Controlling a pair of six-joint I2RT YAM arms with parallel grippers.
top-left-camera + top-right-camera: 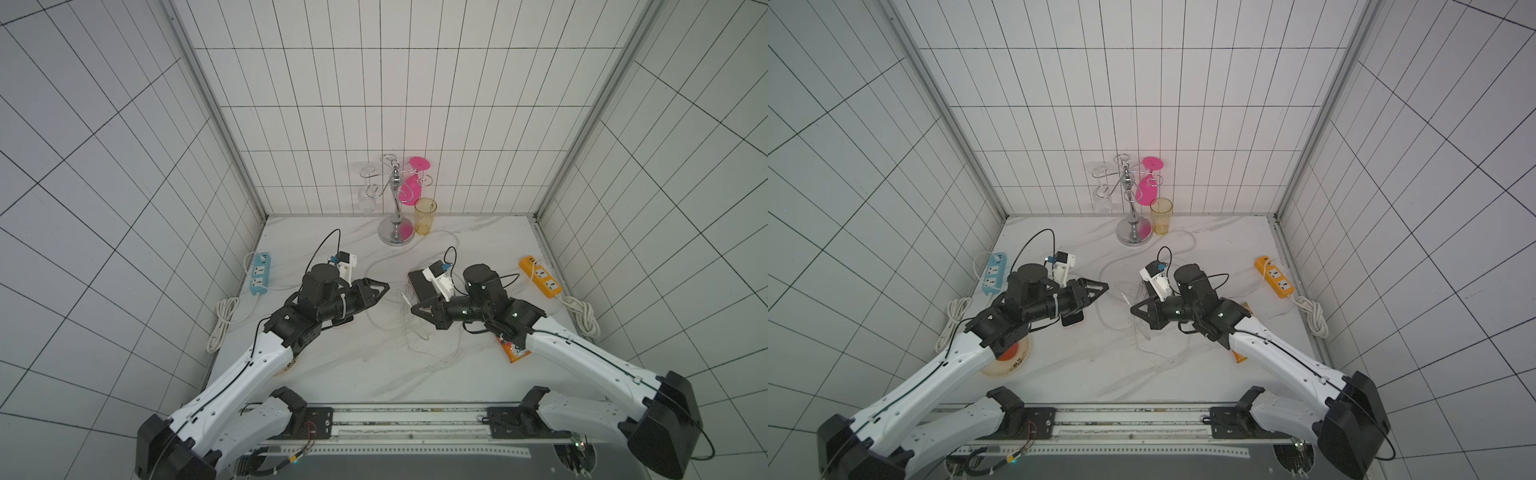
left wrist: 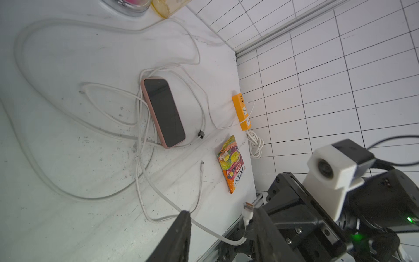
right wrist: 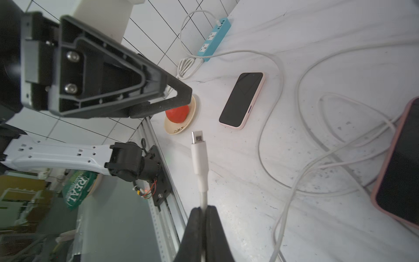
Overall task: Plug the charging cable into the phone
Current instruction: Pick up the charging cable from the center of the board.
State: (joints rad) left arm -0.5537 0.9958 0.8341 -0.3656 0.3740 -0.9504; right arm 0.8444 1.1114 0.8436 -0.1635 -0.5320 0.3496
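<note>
My right gripper [image 3: 204, 207] is shut on the white charging cable [image 3: 205, 192], just behind its plug [image 3: 198, 138], which sticks out bare in the air. In both top views the plug [image 1: 403, 296] hangs between the right gripper [image 1: 413, 309] and the left gripper [image 1: 386, 286]. The left gripper [image 2: 221, 212] is open and holds nothing, and the plug [image 2: 248, 207] stands close beside one of its fingers. A phone [image 2: 164, 112] in a pink case lies screen up by the right arm, on loops of cable. A second pink-cased phone [image 3: 242, 99] lies under the left arm.
An orange power strip [image 1: 540, 276] lies at the right edge and a blue one [image 1: 259, 274] at the left. A glass rack [image 1: 397, 208] and a yellow cup [image 1: 424, 216] stand at the back. A candy packet [image 2: 232, 163] lies under the right arm, and a plate [image 1: 1007, 361] under the left.
</note>
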